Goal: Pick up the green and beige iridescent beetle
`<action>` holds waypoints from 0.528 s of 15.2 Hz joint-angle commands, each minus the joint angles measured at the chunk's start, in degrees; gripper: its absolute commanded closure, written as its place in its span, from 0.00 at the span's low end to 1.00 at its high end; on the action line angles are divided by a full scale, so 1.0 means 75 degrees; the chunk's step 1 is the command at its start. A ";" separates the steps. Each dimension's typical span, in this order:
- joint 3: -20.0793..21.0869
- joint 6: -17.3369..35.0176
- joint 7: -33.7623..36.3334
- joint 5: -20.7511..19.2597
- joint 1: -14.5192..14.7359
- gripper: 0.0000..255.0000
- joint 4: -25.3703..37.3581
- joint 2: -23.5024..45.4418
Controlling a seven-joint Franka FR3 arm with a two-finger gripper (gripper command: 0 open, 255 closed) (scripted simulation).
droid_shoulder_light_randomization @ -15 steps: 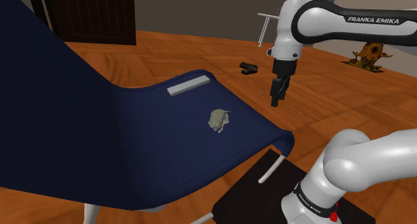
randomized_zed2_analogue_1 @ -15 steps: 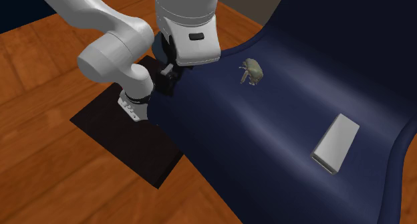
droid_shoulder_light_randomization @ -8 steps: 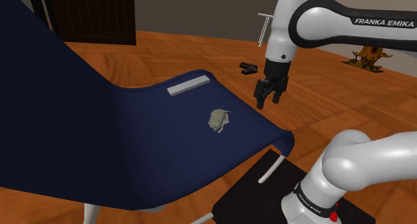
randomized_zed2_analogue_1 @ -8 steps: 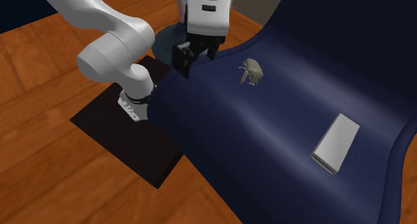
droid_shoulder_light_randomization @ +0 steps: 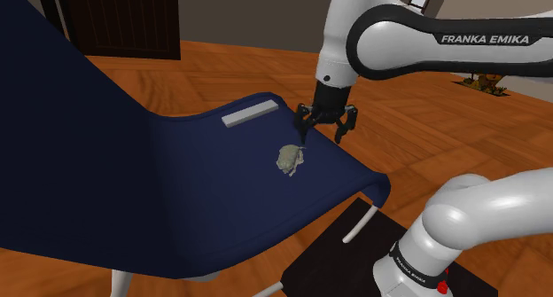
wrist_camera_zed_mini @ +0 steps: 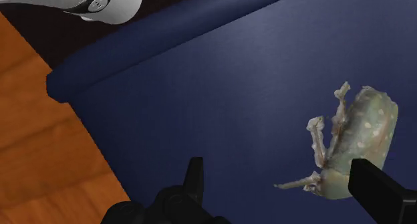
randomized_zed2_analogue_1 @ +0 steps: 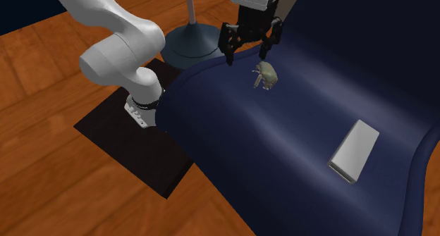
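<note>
Lying on navy seat [droid_shoulder_light_randomization: 221, 184], beetle [droid_shoulder_light_randomization: 290, 158] just under spread claw [droid_shoulder_light_randomization: 321, 136], off-ctr.

Bare seat [droid_shoulder_light_randomization: 221, 193] rings the beetle [droid_shoulder_light_randomization: 289, 159]; the block [droid_shoulder_light_randomization: 249, 113] lies well apart from it, the backrest [droid_shoulder_light_randomization: 71, 144] rises farther off, and above it hangs the open gripper.

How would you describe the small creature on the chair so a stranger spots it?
Find the big dark blue chair; on its seat, near the front edge, the beetle lies by the open gripper. Unlike the flat grey block, it is rounded, greenish-beige and legged.
</note>
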 commanded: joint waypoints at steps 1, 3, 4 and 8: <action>0.0630 0.0261 0.1270 -0.0008 -0.0363 0.00 0.0383 0.0402; 0.1261 0.0484 0.2466 -0.0160 -0.0799 0.00 0.0825 0.0880; 0.1530 0.0558 0.2972 -0.0259 -0.1002 0.00 0.1030 0.1097; 0.1638 0.0966 0.3019 -0.0215 -0.0993 0.00 0.0660 0.1135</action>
